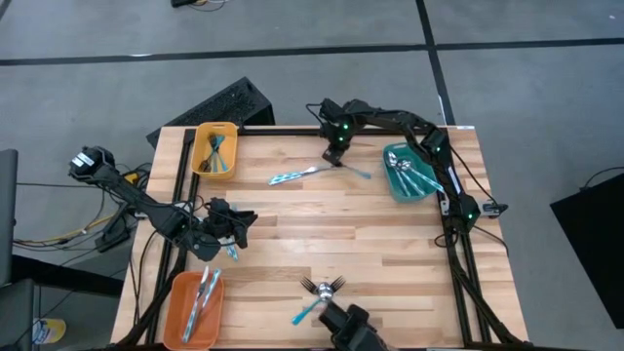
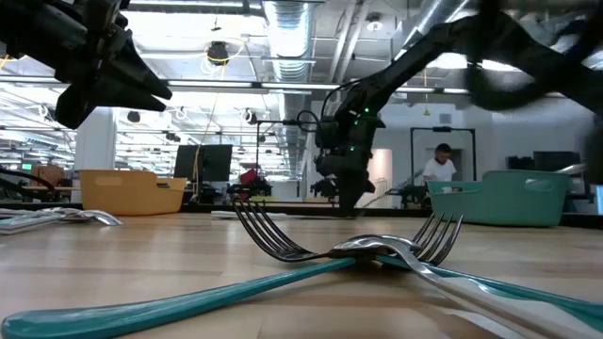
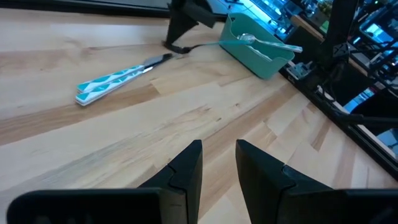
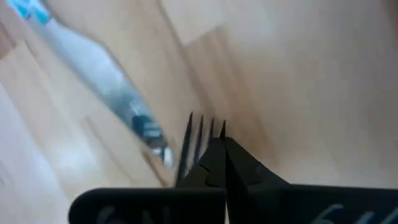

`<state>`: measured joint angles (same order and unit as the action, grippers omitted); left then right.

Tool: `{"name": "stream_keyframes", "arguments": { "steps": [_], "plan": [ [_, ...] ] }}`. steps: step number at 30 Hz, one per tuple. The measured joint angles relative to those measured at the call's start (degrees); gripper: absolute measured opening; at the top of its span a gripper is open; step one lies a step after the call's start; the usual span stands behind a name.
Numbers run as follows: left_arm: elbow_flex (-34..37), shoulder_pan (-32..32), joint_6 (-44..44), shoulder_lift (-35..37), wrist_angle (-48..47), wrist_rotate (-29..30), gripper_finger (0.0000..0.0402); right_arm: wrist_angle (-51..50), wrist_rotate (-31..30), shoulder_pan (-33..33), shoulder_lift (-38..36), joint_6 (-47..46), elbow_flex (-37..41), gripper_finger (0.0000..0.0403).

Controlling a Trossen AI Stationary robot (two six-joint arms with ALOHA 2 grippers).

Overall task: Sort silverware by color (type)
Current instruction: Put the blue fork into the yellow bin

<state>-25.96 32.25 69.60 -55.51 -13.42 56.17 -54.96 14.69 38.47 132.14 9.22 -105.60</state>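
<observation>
Fingers of the left gripper (image 1: 232, 222), centre-left of the high view: parted a little with bare bench showing between them in the left wrist view, grasping nothing. They hover just inside the bench's left edge, clear of the orange tray (image 1: 192, 308), likely between a drop and the next pick.

Orange tray, lower left: a few blue-handled pieces laid lengthwise, one type kept together.

Yellow tray (image 1: 215, 148), upper left: more blue-handled pieces, piled crosswise.

Bench (image 1: 322, 224), middle: pale wood carrying all the loose silverware.

Knife (image 1: 292, 176), upper centre: blue-and-white patterned handle, lying flat, unsorted.

Crossed forks (image 1: 321, 289), lower centre: heads apart, teal handles splayed, waiting their turn.

Fingers of the right gripper (image 1: 337, 156), upper centre: clenched tight at bench level, just beside the knife's blade end. Fork tines (image 4: 200, 138) stand right at their tips in the right wrist view, so this is probably a pinch on a fork; a firm hold cannot be confirmed.

Teal tray (image 1: 409, 174), upper right: spoons gathered, heads mostly together.
</observation>
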Motion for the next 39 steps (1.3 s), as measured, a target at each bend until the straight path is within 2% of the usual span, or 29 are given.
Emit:
{"name": "stream_keyframes", "arguments": {
  "steps": [4,14,19,22,28,39],
  "plan": [
    [0.00,0.00,-0.18,0.00,-0.44,-0.01,0.0084,-4.34,-1.76,-0.80,0.00,0.91,0.00,0.0024],
    [0.00,0.04,-0.35,0.00,-1.86,-1.25,0.0084,-3.24,-5.46,-2.65,-3.70,1.32,0.04,0.0121],
    [0.00,0.38,-0.07,0.00,-2.35,-1.71,0.0084,-11.41,-10.30,-3.03,-6.00,-1.07,0.82,0.0156],
    [0.00,1.46,-0.04,0.00,-2.35,-1.27,0.0084,-11.06,-12.45,-4.01,-6.52,-2.62,5.24,0.0157],
    [0.00,3.02,-0.17,0.00,-2.72,2.56,0.0084,-2.13,-12.37,-6.54,-7.14,-3.79,12.04,0.0147],
    [0.00,3.04,0.30,0.00,-3.60,1.09,0.0084,-3.76,-14.35,-7.05,-9.01,-4.71,13.49,0.0131]
  ]
}}
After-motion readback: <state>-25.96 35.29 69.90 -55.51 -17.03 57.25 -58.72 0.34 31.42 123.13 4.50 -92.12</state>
